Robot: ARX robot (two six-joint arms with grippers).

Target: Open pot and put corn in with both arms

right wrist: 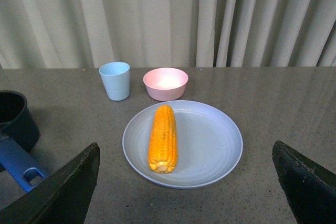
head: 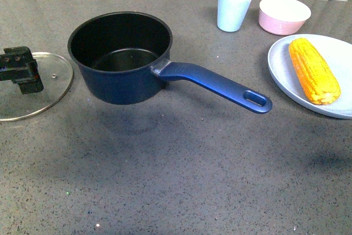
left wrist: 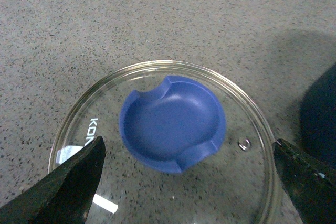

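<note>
The navy pot [head: 121, 59] stands open on the grey table, its long blue handle [head: 220, 86] pointing right. Its glass lid [head: 33, 89] lies flat on the table left of it. My left gripper [head: 19, 70] is open above the lid; in the left wrist view its fingers [left wrist: 68, 182] spread either side of the lid's blue knob [left wrist: 172, 123], not touching it. The corn [head: 313, 70] lies on a pale blue plate [head: 283, 64] at the right. My right gripper [right wrist: 186, 182] is open, back from the plate [right wrist: 210, 145] and the corn [right wrist: 164, 137]; it is not in the front view.
A light blue cup [head: 234, 8] and a pink bowl [head: 284, 15] stand behind the plate at the back. Curtains hang behind the table's far edge. The pot's edge [right wrist: 16, 121] shows in the right wrist view.
</note>
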